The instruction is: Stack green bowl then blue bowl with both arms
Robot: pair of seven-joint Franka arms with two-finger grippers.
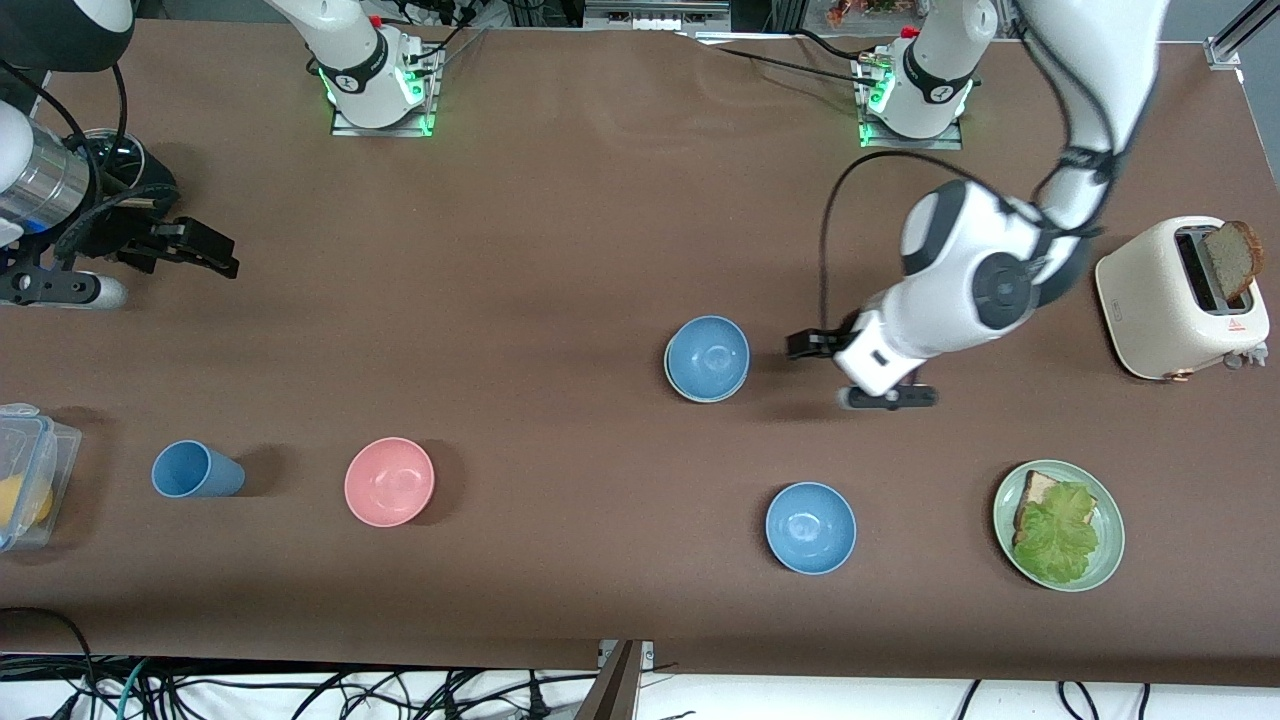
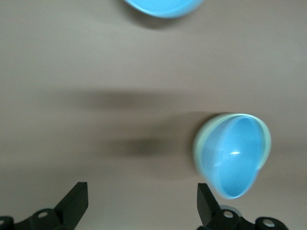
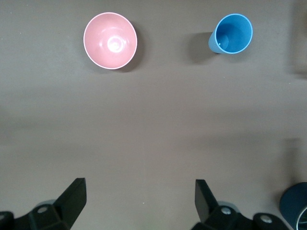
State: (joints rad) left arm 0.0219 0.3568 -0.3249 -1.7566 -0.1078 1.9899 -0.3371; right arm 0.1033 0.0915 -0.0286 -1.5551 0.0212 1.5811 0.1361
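A blue bowl (image 1: 707,356) sits nested in the green bowl (image 1: 671,381) at mid-table; only the green bowl's pale rim shows. The left wrist view shows the same stack, blue bowl (image 2: 235,155) inside green bowl (image 2: 197,148). A second blue bowl (image 1: 810,527) stands alone, nearer the front camera, and its edge shows in the left wrist view (image 2: 163,5). My left gripper (image 1: 803,345) is open and empty, well above the table beside the stack toward the left arm's end (image 2: 142,199). My right gripper (image 1: 205,252) is open and empty at the right arm's end (image 3: 139,196), where the arm waits.
A pink bowl (image 1: 389,481) and a blue cup (image 1: 195,470) stand toward the right arm's end, both also in the right wrist view (image 3: 110,40) (image 3: 231,33). A green plate (image 1: 1105,560) with bread and lettuce, a toaster (image 1: 1170,300) and a plastic container (image 1: 25,475) sit at the table's ends.
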